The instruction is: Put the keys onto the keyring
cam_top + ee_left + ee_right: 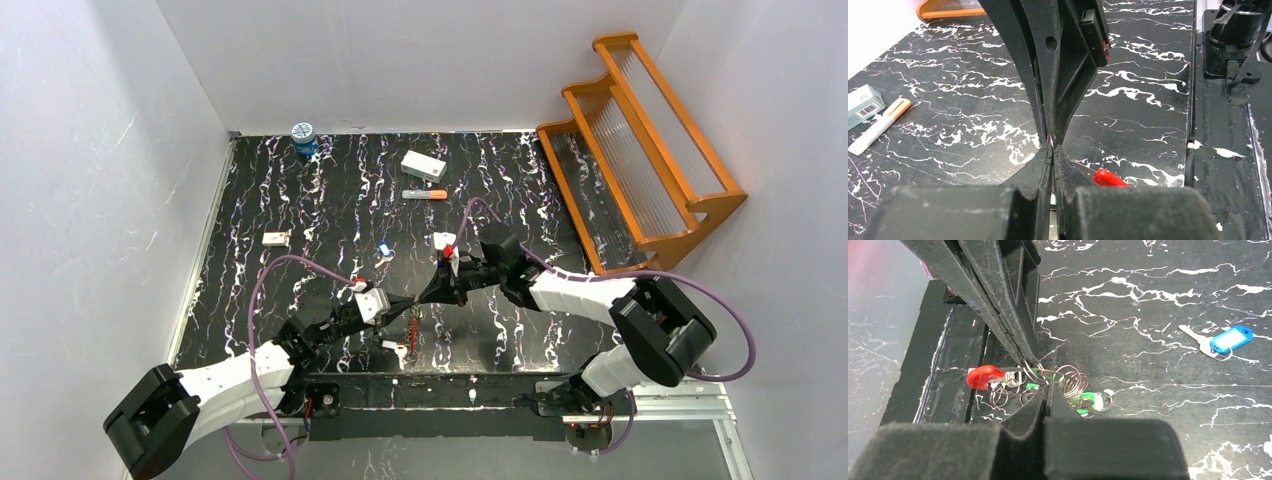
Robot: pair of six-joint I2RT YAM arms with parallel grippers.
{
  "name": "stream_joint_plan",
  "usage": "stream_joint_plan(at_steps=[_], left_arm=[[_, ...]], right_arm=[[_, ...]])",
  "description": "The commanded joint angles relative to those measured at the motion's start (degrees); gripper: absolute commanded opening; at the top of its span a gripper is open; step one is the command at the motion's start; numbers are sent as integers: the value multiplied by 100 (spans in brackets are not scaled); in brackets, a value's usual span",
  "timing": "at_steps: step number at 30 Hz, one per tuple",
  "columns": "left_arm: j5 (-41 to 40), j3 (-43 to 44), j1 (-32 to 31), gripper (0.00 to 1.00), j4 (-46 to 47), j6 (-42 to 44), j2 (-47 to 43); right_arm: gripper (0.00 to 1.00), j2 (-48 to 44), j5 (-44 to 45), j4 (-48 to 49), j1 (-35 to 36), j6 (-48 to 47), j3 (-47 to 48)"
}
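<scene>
The keyring is a springy silver wire coil with a red end piece and small rings, held well above the table. My right gripper is shut on its wire from the right side. My left gripper is shut on the same wire, tip to tip with the right one. In the top view both grippers, left and right, meet over the dangling red keyring. A green-headed key hangs among the coils. A blue-headed key lies apart on the table.
An orange-tipped marker and a white box lie at the back middle, a blue-capped jar at the back left. A small white tag lies at the left. An orange wooden rack stands along the right edge.
</scene>
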Motion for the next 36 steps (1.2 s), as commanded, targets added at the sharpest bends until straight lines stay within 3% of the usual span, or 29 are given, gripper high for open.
stream_joint_plan(at_steps=[1,5,7,10,14,28,32,36], left_arm=[[38,15,-21,0,325,4,-36],[38,-2,-21,0,324,-9,-43],[30,-3,-19,0,325,-8,-51],[34,-3,-23,0,325,-11,-44],[38,6,-20,0,322,-16,-26],[73,15,-21,0,325,-52,-43],[82,23,-18,0,325,-66,-37],[91,23,-20,0,327,-66,-35]], right_arm=[[2,214,-275,-163,-2,62,388],[31,116,-175,-154,-8,50,336],[40,-18,-133,-106,-13,-14,229],[50,-240,-82,75,-11,-109,29],[55,-464,-160,363,-10,-142,-206],[43,-223,-357,1044,-7,250,-162],[33,-155,-428,1221,-8,337,-158],[16,-117,-472,1309,-4,390,-150]])
